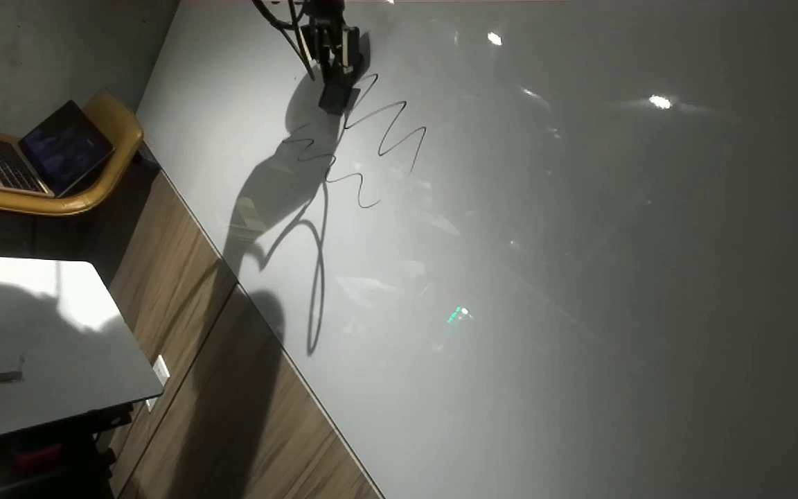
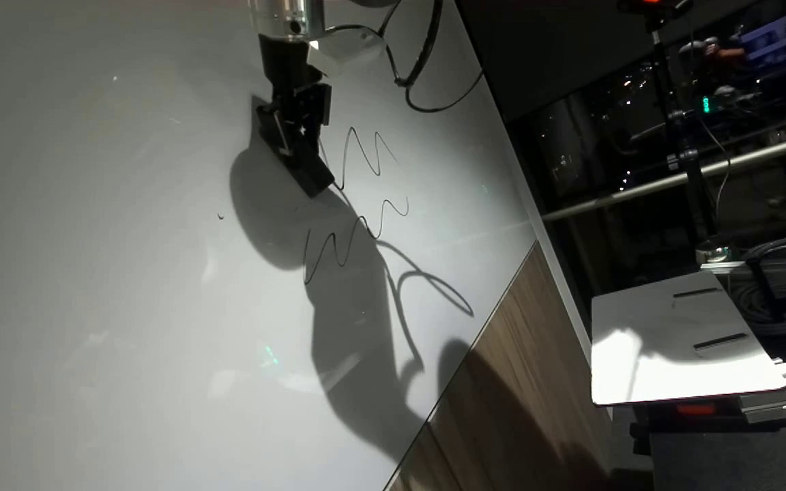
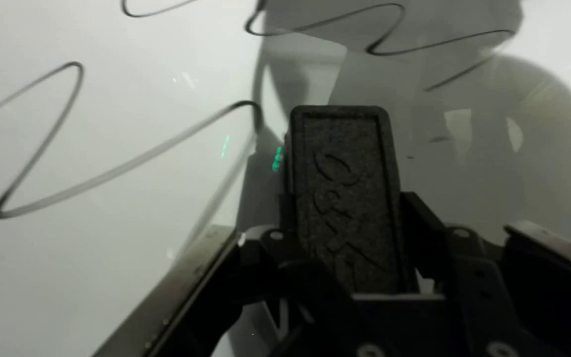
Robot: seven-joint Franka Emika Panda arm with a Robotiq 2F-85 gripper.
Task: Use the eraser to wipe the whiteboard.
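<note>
In an exterior view, your gripper [image 1: 339, 69] is at the top of the board [image 1: 579, 222], pinching the eraser [image 1: 333, 99] beside wavy lines [image 1: 380, 152]; a laptop [image 1: 59, 152] rests on a chair [image 1: 126, 132] at far left. In an exterior view, the eraser is near the lines, with a table [image 2: 686, 375] at lower right. In the wrist view, the gripper clasps the eraser by both long sides; whether it touches the board is unclear.
</note>
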